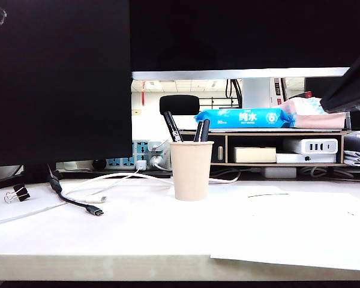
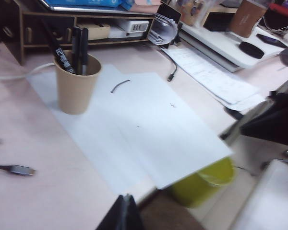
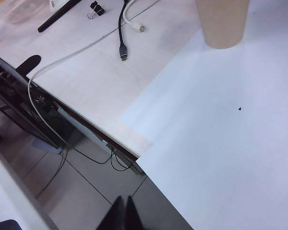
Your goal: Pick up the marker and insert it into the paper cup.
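While both arms hang back off the desk edge, the thick black marker with white lettering (image 1: 171, 126) stands tilted inside the plain beige paper cup (image 1: 191, 170), leaning left in the exterior view, tip end up above the rim. Two other black pens (image 1: 201, 130) stand in the same cup beside it. Cup sits on the white paper sheet (image 2: 149, 124) on the pale wooden desk (image 1: 96, 240). My left gripper (image 2: 126, 213): fingers pressed together, nothing held, over the desk's front edge. My right gripper (image 3: 123, 214): also pinched closed and empty, well apart from the cup. Black USB-C cable (image 1: 78, 204) lies left of the cup.
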